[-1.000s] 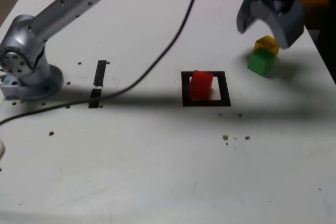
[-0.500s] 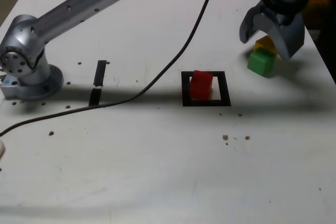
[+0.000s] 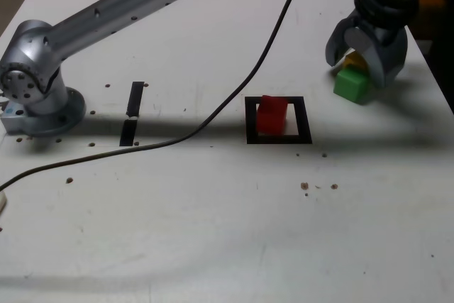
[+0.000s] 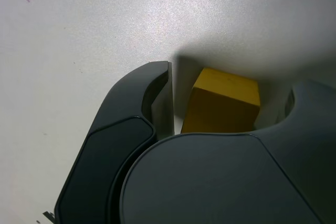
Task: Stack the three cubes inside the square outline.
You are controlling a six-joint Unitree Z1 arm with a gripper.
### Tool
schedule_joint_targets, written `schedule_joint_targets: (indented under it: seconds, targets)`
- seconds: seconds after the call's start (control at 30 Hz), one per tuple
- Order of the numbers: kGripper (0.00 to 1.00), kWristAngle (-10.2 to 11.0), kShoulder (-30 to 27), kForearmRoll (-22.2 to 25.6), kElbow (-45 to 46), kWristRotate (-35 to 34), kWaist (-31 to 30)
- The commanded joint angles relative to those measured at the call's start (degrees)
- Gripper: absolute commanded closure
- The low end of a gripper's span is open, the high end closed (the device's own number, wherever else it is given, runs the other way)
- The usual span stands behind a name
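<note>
The red cube [image 3: 271, 114] sits inside the square outline [image 3: 251, 120], toward the side on the exterior view's left. At the exterior view's far right the green cube [image 3: 350, 84] rests on the table, and the yellow cube [image 3: 352, 62] peeks out just behind it. My gripper [image 3: 359, 67] is lowered over the yellow cube, with one jaw on each side. In the wrist view the yellow cube [image 4: 223, 103] lies between the jaws. A narrow gap shows between one finger [image 4: 157, 85] and the cube's side, so the jaws are open around it.
The arm's base [image 3: 35, 94] stands at the exterior view's left, and a black cable [image 3: 213, 111] trails across the table. Two short black tape strips [image 3: 133, 101] lie near the base. The table's edge [image 3: 443, 97] runs close beside the green cube.
The gripper has come down from above the yellow cube to straddle it, and its jaws have narrowed. None of the cubes has moved.
</note>
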Motion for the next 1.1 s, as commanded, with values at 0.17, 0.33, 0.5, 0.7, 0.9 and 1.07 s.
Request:
schedule_joint_targets:
  seconds: [0.17,0.33,0.5,0.7,0.9,1.07]
  targets:
    - [0.53,-1.3,0.3,1.3,-0.5,-0.4,0.1]
    - [0.68,-2.1,0.2,1.3,-0.8,-0.7,0.1]
    - [0.86,-2.2,0.1,1.3,-1.5,-2.3,0.1]
    - [0.88,-2.3,-1.7,1.4,-1.9,-3.4,0.0]
    - [0.88,-2.3,-7.6,1.4,-0.7,-3.7,0.0]
    - [0.88,-1.3,-13.6,1.5,4.8,-5.2,-0.7]
